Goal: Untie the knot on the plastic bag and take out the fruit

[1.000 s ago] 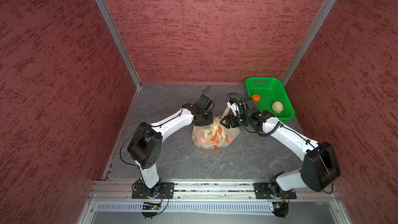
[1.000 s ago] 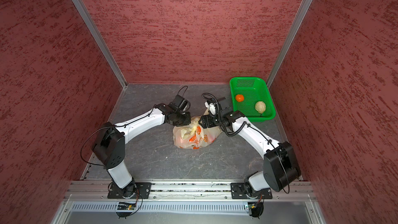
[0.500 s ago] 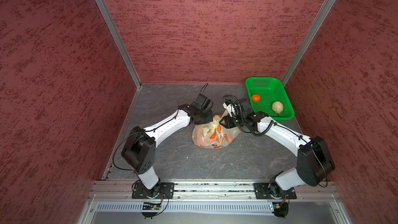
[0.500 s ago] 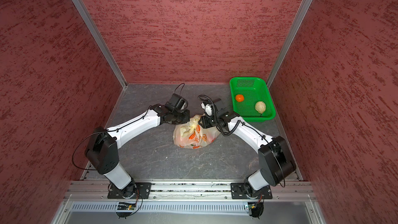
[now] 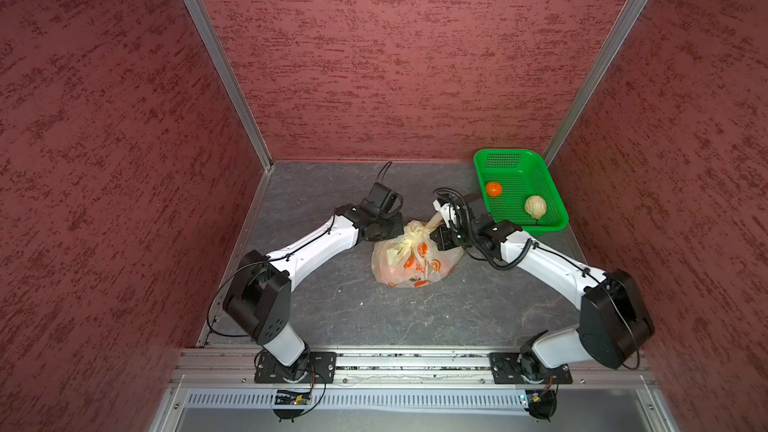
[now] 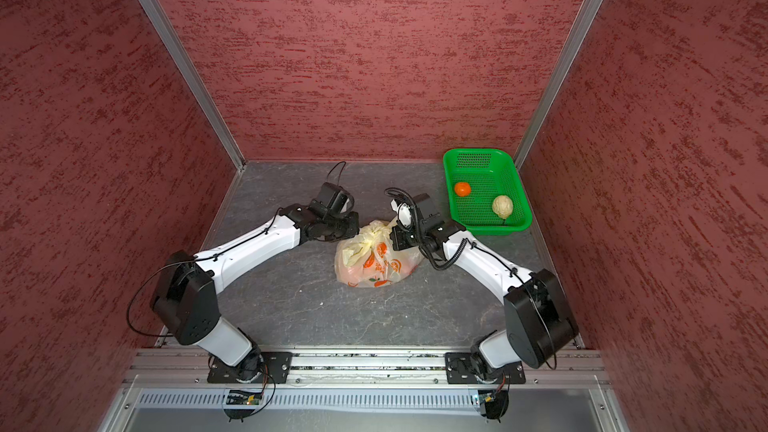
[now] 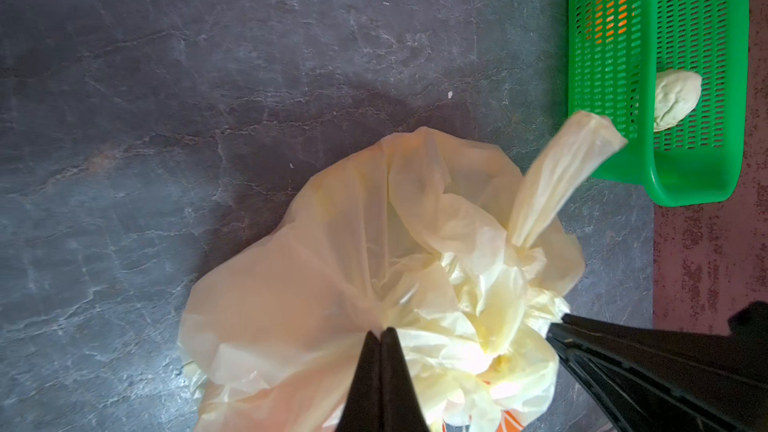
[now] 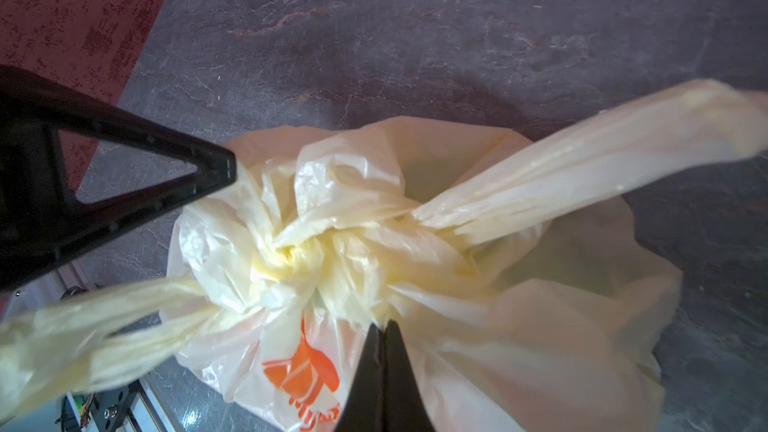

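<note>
The plastic bag (image 5: pixel 415 261), cream with orange fruit prints, sits on the grey stone-look table (image 5: pixel 332 305) between the two arms. The left gripper (image 5: pixel 395 229) noses against its upper left edge and the right gripper (image 5: pixel 436 238) presses in from the other side; from here I can't make out either one's fingers. The knot (image 5: pixel 415 229) bunches at the top, with one cream handle loop (image 5: pixel 435 220) poking toward the back. Behind the right arm stands a green basket (image 5: pixel 540 228) holding an orange (image 5: pixel 493 189) and a cream bumpy fruit (image 5: pixel 535 206), apart from each other.
</note>
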Motion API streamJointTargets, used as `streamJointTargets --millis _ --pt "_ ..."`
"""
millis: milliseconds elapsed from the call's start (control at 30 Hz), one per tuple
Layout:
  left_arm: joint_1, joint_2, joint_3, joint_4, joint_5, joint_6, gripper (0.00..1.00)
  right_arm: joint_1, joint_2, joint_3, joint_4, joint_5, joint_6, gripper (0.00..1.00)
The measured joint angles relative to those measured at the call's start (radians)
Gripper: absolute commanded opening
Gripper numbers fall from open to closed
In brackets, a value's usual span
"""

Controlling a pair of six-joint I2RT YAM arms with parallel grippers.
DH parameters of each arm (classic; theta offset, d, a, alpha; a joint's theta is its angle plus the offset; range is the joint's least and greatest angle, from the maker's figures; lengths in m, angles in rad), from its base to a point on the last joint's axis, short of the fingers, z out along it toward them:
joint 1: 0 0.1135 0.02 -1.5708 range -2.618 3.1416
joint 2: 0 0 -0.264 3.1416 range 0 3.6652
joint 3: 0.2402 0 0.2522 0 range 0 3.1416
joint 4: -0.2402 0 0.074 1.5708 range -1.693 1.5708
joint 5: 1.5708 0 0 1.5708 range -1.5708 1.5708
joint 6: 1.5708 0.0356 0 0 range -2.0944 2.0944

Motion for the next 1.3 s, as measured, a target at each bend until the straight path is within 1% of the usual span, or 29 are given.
streamJointTargets --millis 167,367,467,600,667,767,833,933,1033,1167,1200,1267,1300 --pt "0.028 -0.029 -0.019 0.003 0.0 0.004 0.0 -0.01 -0.113 -0.064 -0.011 0.034 0.006 0.0" --pt "0.058 -0.067 -0.084 0.017 -0.008 0.008 0.0 -0.06 -0.229 -0.186 -0.049 0.083 0.049 0.0" --pt "0.072 -0.082 -0.117 0.018 -0.011 0.008 0.0 -0.093 -0.272 -0.236 -0.094 0.115 0.076 0.0" --pt "0.079 -0.097 -0.136 0.026 -0.011 0.014 0.0 -0.123 -0.291 -0.255 -0.141 0.123 0.08 0.0" --pt "0.077 -0.101 -0.135 0.039 -0.008 0.02 0.0 -0.126 -0.292 -0.245 -0.151 0.115 0.07 0.14" --pt "0.069 -0.103 -0.132 0.065 -0.005 0.032 0.0 -0.125 -0.288 -0.182 -0.162 0.086 0.034 0.38" --pt "0.061 -0.103 -0.129 0.085 0.0 0.039 0.0 -0.124 -0.266 -0.116 -0.148 0.052 0.017 0.49" --pt "0.053 -0.103 -0.122 0.111 0.011 0.043 0.0 -0.12 -0.223 -0.055 -0.09 0.002 0.003 0.62" --pt "0.046 -0.103 -0.11 0.127 0.019 0.046 0.0 -0.112 -0.165 -0.026 -0.027 -0.054 -0.001 0.69" --pt "0.04 -0.103 -0.102 0.142 0.027 0.049 0.0 -0.098 -0.063 0.013 0.021 -0.109 -0.002 0.71" --pt "0.039 -0.103 -0.101 0.144 0.027 0.05 0.0 -0.093 -0.037 0.022 0.027 -0.118 -0.004 0.7" --pt "0.038 -0.103 -0.1 0.15 0.028 0.05 0.0 -0.085 0.009 0.038 0.034 -0.126 -0.012 0.66" --pt "0.038 -0.103 -0.1 0.151 0.028 0.05 0.0 -0.084 0.027 0.043 0.034 -0.129 -0.018 0.6"
